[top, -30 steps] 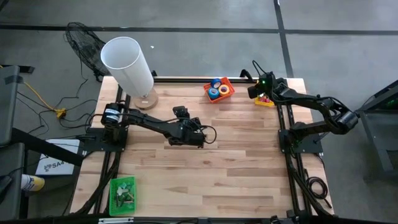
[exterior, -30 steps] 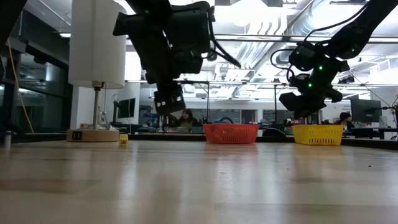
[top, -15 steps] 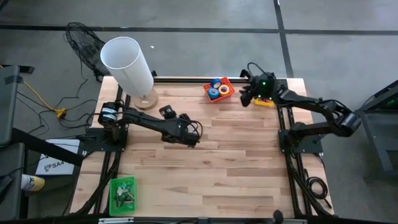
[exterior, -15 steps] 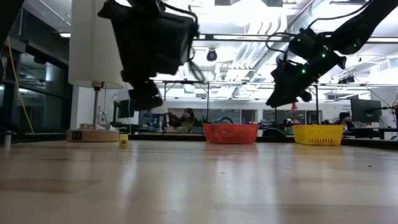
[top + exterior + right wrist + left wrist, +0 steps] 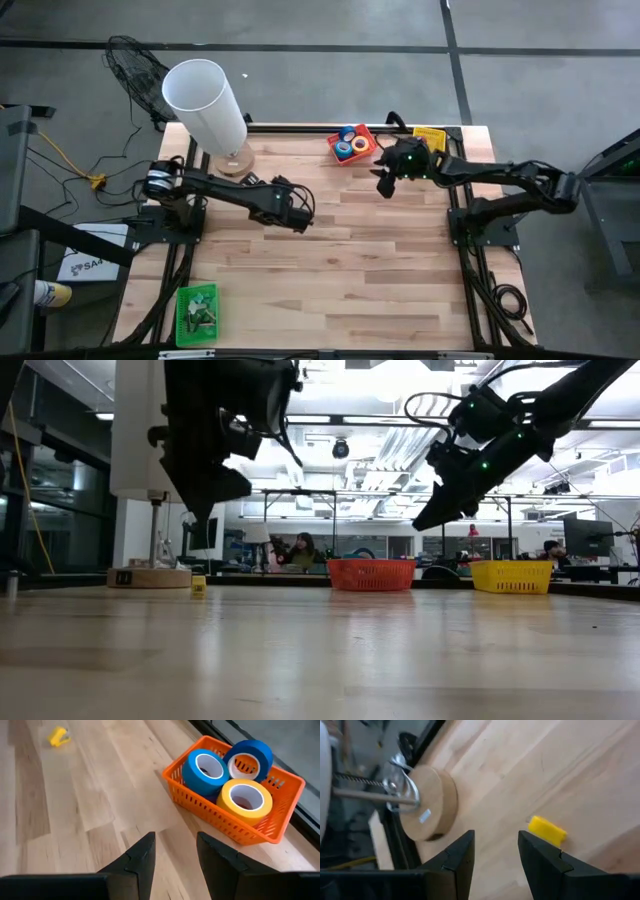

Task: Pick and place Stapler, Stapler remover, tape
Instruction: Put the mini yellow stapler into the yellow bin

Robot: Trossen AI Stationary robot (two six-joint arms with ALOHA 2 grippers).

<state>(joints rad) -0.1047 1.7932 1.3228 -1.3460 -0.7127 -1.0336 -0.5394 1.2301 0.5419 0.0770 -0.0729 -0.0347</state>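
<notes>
The right claw (image 5: 384, 186), jaws parted and empty, hangs above the table (image 5: 330, 270) just beside the orange basket (image 5: 227, 827) holding the tape rolls (image 5: 245, 797) at the far edge. To lift a roll cleanly, it should probably descend straight over one ring and pinch its wall. The left claw (image 5: 297, 222), jaws also parted and empty, hovers near the lamp base (image 5: 432, 802) and a small yellow item (image 5: 547, 830). The table's middle offers open room; the yellow basket (image 5: 428, 135) sits at the far right corner.
</notes>
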